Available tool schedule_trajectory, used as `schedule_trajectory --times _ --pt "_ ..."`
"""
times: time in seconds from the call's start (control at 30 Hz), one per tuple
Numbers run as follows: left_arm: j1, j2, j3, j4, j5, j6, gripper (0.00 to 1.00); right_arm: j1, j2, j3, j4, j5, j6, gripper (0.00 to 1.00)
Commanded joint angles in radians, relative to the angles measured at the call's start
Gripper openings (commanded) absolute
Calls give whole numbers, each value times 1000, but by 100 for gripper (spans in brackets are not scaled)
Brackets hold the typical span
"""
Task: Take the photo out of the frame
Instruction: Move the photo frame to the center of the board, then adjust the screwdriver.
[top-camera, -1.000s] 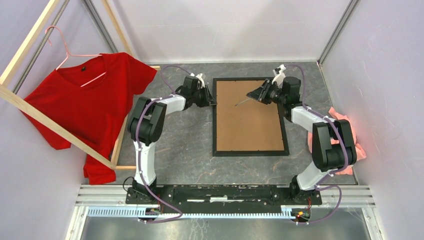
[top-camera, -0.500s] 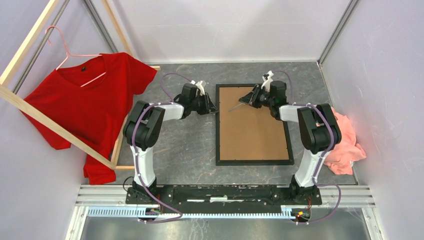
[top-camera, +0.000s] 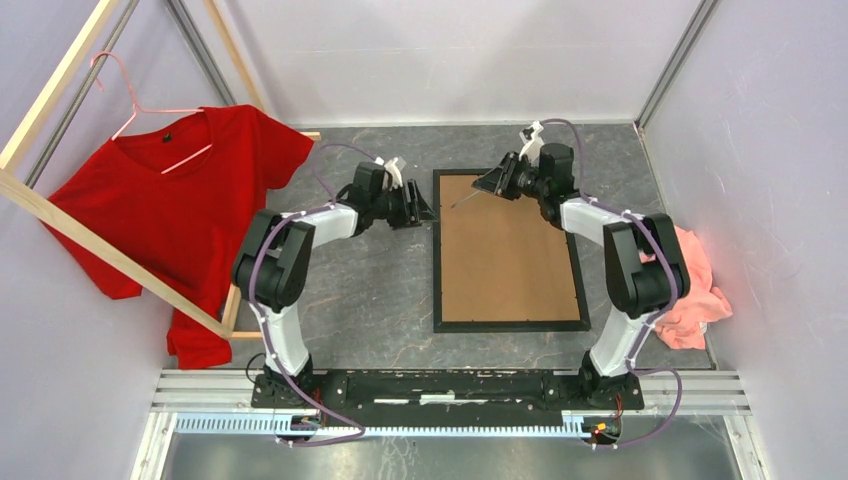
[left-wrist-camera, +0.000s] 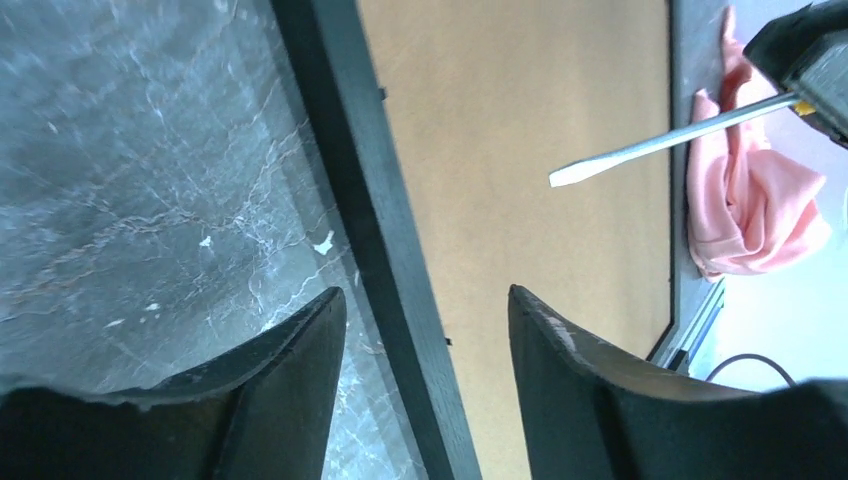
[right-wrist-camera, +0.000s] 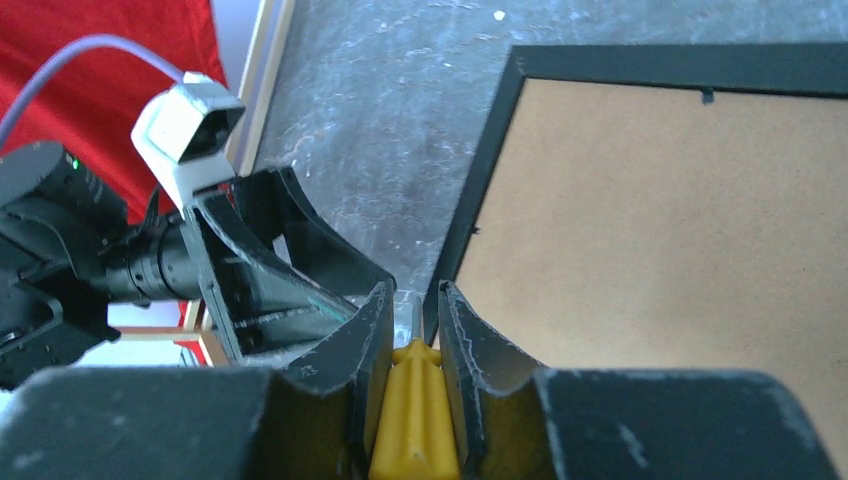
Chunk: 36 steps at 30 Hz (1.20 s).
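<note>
Cardboard faces up in the top view: the frame (top-camera: 510, 325) lies face down on the table (top-camera: 380, 290), backing board (top-camera: 508, 255) uppermost, so the photo is hidden, presumably beneath it. The left gripper (top-camera: 425, 210) sits at the frame's 10 o'clock edge and the right gripper (top-camera: 497, 183) near 12 o'clock. A screwdriver (top-camera: 462, 200) slants toward 8 o'clock over the board. A red shirt (top-camera: 180, 200) hangs at 9 o'clock and a pink cloth (top-camera: 695, 290) lies at 3.

The left wrist view shows what height hides. The jaws stand apart astride the long rail, clear of it on both sides and gripping nothing, well placed to steady it. Small black tabs (left-wrist-camera: 381, 93) line the inner edge, likely the blade's target.

The right wrist view shows the yellow handle pinched tight between that gripper's fingers (right-wrist-camera: 470, 340).
</note>
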Motion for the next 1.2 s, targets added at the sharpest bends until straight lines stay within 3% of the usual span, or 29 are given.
schedule_trajectory --times 0.0,0.17,0.5,0.77,1.0,1.17 --pt "21 -150 29 -9 -14 72 71 -4 -150 -20 -42 -61 -100 0" --pt "21 -195 81 16 154 158 83 -3 -250 -98 13 -155 -93 0" --pt "-22 -132 103 27 484 242 80 5 -339 -158 56 -334 -56 0" --pt "-83 -109 101 27 591 268 77 4 -342 -190 90 -352 -50 0" --pt "-109 -77 110 20 657 268 64 -3 -328 -224 256 -424 97 0" --pt "-118 -74 116 20 685 263 44 -13 -306 -228 260 -432 93 0"
